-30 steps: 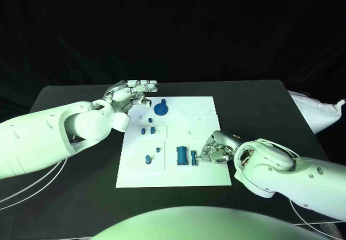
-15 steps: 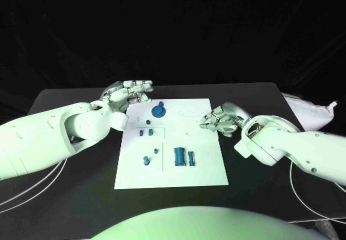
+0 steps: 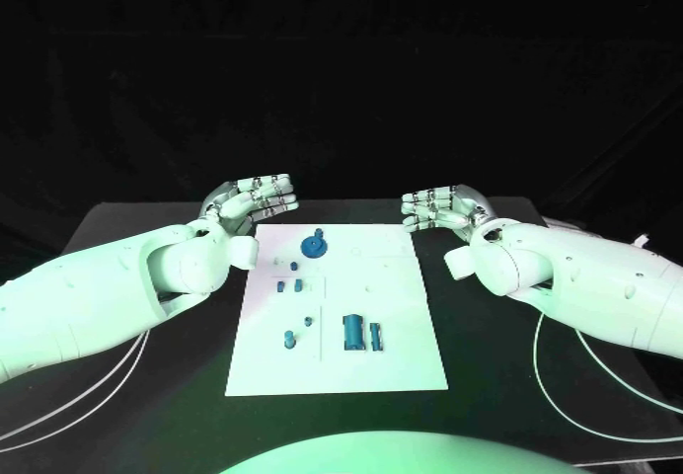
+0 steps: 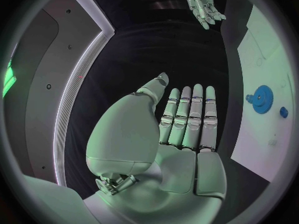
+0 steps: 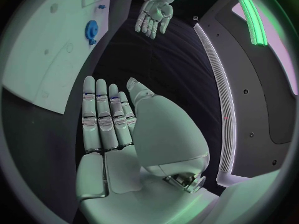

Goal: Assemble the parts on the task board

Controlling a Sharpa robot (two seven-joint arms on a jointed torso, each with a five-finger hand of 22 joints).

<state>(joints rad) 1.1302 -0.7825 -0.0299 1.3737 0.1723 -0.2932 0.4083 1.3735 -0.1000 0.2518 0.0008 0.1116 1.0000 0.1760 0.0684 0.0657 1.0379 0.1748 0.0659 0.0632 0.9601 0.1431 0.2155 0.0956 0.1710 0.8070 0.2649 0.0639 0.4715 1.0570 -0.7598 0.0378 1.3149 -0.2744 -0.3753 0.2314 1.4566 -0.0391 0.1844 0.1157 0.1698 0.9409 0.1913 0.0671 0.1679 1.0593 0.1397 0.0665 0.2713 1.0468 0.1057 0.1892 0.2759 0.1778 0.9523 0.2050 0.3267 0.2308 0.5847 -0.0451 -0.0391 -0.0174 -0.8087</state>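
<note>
Parts (image 3: 353, 333) lie on task board (image 3: 399, 360) mid-bench, look small, stiff, light, prob. slippery, so we'd pinch by the sides; left hand (image 3: 254, 201) & right hand (image 3: 441, 209) flat, empty.

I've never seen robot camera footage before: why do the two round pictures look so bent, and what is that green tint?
Wrist views: fisheye lenses bow straight lines, so the task board edge curves beside the left hand and right hand. Head view: greenish light washes the arms and board; the black table and backdrop stay very dark.
</note>
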